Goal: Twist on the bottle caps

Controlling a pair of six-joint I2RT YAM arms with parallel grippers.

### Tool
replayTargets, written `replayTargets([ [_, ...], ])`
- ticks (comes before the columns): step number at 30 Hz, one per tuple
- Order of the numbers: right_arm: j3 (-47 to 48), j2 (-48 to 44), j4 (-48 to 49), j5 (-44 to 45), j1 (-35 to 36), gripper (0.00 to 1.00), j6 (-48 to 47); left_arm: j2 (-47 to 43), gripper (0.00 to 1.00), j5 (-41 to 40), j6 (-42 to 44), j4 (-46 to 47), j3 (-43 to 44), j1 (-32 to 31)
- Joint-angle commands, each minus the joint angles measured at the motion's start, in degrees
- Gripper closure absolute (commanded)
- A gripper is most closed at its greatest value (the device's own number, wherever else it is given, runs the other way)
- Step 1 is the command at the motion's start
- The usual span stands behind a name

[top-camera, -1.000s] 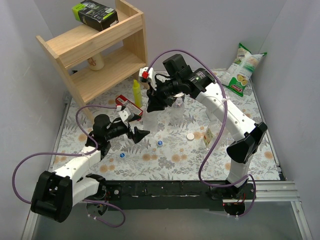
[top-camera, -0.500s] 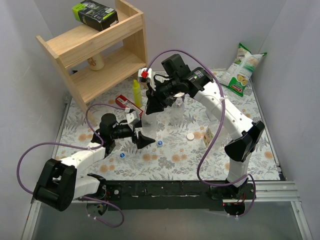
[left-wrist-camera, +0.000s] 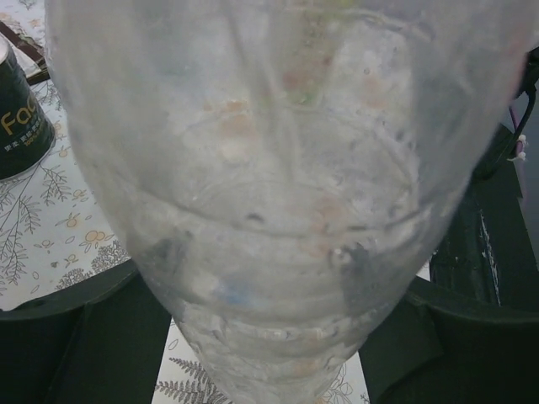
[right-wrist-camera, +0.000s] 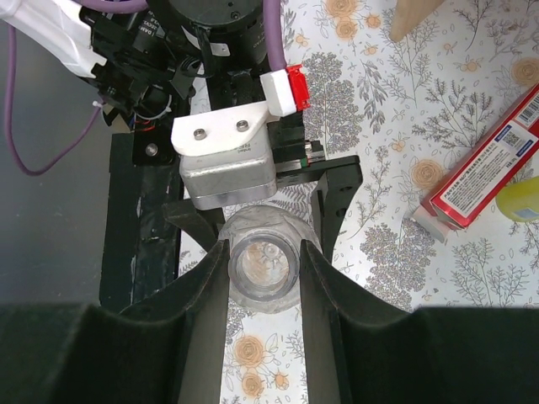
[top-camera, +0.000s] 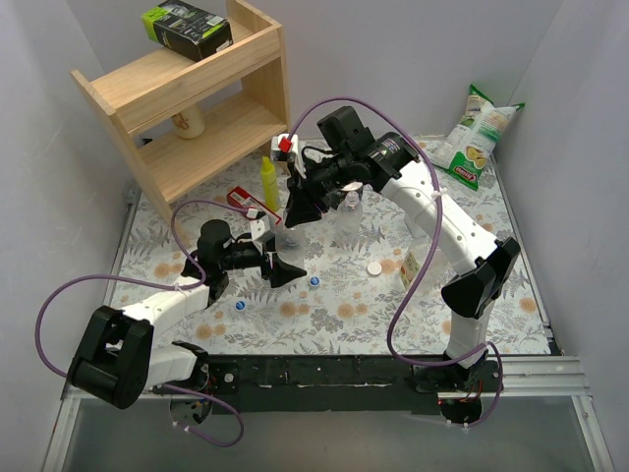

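A clear bottle (top-camera: pixel 289 236) is held upright above the flowered cloth, its mouth (right-wrist-camera: pixel 263 268) open with no cap on it. From above, my right gripper (top-camera: pixel 299 208) is shut on its neck, one finger on each side. My left gripper (top-camera: pixel 278 264) is closing on the bottle's lower body (left-wrist-camera: pixel 269 168), which fills the left wrist view between both fingers (left-wrist-camera: pixel 67 337). Two blue bottle caps (top-camera: pixel 314 281) (top-camera: pixel 240 306) and a white one (top-camera: pixel 374 267) lie loose on the cloth. A second clear bottle (top-camera: pixel 351 211) stands just right of the held one.
A yellow squeeze bottle (top-camera: pixel 267 184) and a red box (top-camera: pixel 246 202) sit close behind the held bottle. A wooden shelf (top-camera: pixel 187 98) stands at the back left, a chips bag (top-camera: pixel 477 138) at the back right. A small labelled item (top-camera: pixel 410 267) lies beside the right arm.
My left gripper has moved right up to the bottle and is closing around its lower body. The right gripper has stayed on the neck.
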Motion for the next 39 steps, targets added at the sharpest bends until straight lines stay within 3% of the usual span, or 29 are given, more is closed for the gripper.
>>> replayTargets([
  [1, -1.31, -1.8, 1.51, -1.25, 0.16, 0.99, 0.33, -0.48, 0.3, 1.61, 1.53, -1.5, 2.67, -0.31],
  [6, -5.27, -4.17, 2.04, -0.11, -0.45, 0.99, -0.37, -0.74, 0.52, 2.04, 2.23, -3.97, 3.73, -0.31],
  [12, -6.85, -5.14, 1.69, 1.03, -2.12, 0.97, -1.07, -1.88, 0.67, 0.73, 4.34, -8.01, 4.52, -0.31],
  [13, -6.51, -5.14, 1.16, 1.47, -2.21, 0.89, -1.25, -2.14, 0.72, 0.2, 4.86, -9.23, 4.61, -0.31],
  [14, -5.54, -5.05, -0.76, 2.87, -2.3, 0.65, -2.56, -2.84, 0.73, -0.15, 5.04, -9.77, 4.7, -0.31],
  [17, 2.97, -3.82, -3.93, 8.3, -2.74, 0.35, -4.5, -3.99, 0.78, -1.47, 7.32, -14.15, 5.4, -0.31],
  [19, 5.01, -4.78, -3.85, 12.43, -3.79, 0.27, -5.47, -5.66, 0.85, -2.96, 8.99, -20.19, 6.89, -0.31],
  [22, -1.45, -8.56, -1.4, 15.97, -5.2, 0.25, -6.43, -9.17, 0.93, -6.38, 10.32, -26.01, 7.6, -0.13],
  [23, -4.62, -9.7, -0.69, 16.33, -5.64, 0.25, -6.44, -10.48, 1.0, -10.13, 9.19, -26.82, 7.6, 0.04],
  [26, -14.66, -12.25, 0.28, 16.86, -6.08, 0.22, -8.01, -13.83, 1.0, -17.62, 1.81, -32.6, 10.13, 0.57],
  [28, -18.79, -12.0, 0.37, 15.55, -6.08, 0.19, -11.6, -14.19, 1.0, -23.86, -0.92, -41.27, 14.78, 1.1],
  [30, -23.88, -11.29, 0.98, 13.88, -6.08, 0.31, -14.6, -14.36, 1.0, -27.12, -1.2, -46.05, 17.17, 2.33],
  [32, -29.93, -11.12, 3.95, 12.9, -5.91, 0.42, -19.24, -14.54, 1.0, -27.05, 2.22, -53.52, 20.76, 3.21],
  [37, -38.48, -8.57, 11.95, 17.64, -3.01, 0.43, -26.56, -17.96, 1.0, -24.85, 5.75, -63.46, 23.07, 4.09],
  [39, -42.07, -7.69, 17.29, 19.05, -1.96, 0.38, -27.87, -19.63, 1.0, -23.1, 5.4, -64.79, 23.07, 6.8],
])
